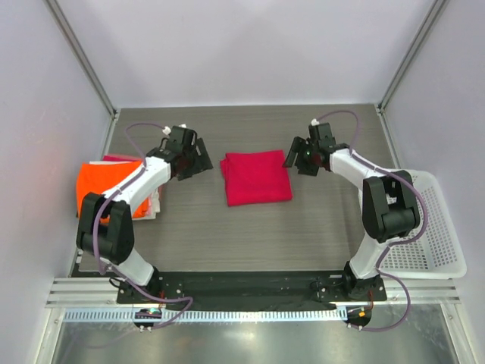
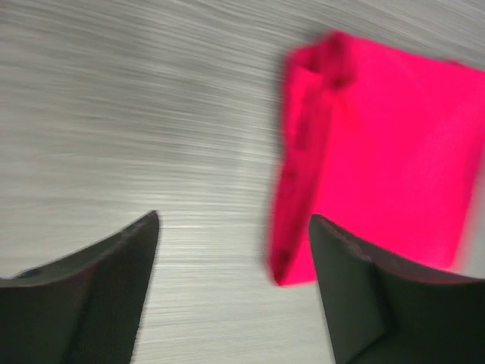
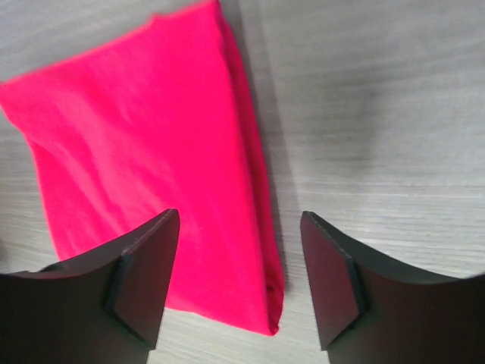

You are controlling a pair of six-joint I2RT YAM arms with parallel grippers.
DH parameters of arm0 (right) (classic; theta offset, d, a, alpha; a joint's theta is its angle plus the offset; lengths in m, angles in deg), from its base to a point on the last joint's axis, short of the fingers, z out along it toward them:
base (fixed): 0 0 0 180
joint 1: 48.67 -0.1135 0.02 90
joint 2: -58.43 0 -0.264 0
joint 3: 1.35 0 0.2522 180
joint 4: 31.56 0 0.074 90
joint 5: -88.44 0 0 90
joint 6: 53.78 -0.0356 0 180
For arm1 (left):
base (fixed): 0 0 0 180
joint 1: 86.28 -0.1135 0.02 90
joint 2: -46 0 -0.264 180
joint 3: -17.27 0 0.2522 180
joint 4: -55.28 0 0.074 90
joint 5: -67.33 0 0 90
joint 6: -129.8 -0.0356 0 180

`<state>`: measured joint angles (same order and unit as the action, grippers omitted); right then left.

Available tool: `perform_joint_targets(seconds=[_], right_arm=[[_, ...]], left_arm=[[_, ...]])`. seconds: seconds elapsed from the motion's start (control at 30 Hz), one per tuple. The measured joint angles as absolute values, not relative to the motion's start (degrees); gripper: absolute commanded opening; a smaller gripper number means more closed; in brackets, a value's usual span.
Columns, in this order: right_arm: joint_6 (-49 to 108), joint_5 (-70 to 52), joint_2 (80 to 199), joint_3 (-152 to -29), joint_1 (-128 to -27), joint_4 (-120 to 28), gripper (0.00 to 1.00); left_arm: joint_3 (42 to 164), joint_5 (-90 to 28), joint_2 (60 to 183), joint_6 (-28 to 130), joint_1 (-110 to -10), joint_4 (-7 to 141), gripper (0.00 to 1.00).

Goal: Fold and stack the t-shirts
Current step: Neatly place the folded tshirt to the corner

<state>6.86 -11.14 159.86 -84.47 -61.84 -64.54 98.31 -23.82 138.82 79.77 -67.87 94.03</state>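
Crimson-red t-shirt [image 1: 256, 178] lies folded, widest side-to-side; left end effector [image 1: 199, 162] and right end effector [image 1: 295, 159] gape empty.

Top view overhead, whole table [image 1: 318, 227]; both wrist views close, angled down, sharing folded red t-shirt [image 1: 256, 177]

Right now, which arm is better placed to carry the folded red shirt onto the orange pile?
Left, probably. The left gripper stands open beside the red shirt, and the orange pile lies on that arm's side. The right gripper is equally near but would cross over.
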Motion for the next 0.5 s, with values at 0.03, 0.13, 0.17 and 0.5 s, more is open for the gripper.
perform_joint_targets(seconds=[0.03, 0.13, 0.17, 0.5], right_arm=[[6.57, -11.27, 159.2, -82.48, -61.93, -63.25, 0.68], [5.55, -11.66, 158.17, -77.34, -61.99, -59.69, 0.63], [5.02, -11.84, 157.96, -75.62, -61.99, -57.96, 0.62], [1.31, -12.32, 155.77, -66.81, -61.99, -44.87, 0.63]], left_arm=[[98.16, -18.72, 137.77, 78.26, -67.54, 95.98, 0.7], [98.18, -10.55, 137.88, 76.27, -67.12, 98.89, 0.63], [98.2, -7.16, 138.49, 75.4, -67.03, 100.31, 0.62], [103.69, 14.67, 153.03, 71.83, -66.9, 109.94, 0.63]])
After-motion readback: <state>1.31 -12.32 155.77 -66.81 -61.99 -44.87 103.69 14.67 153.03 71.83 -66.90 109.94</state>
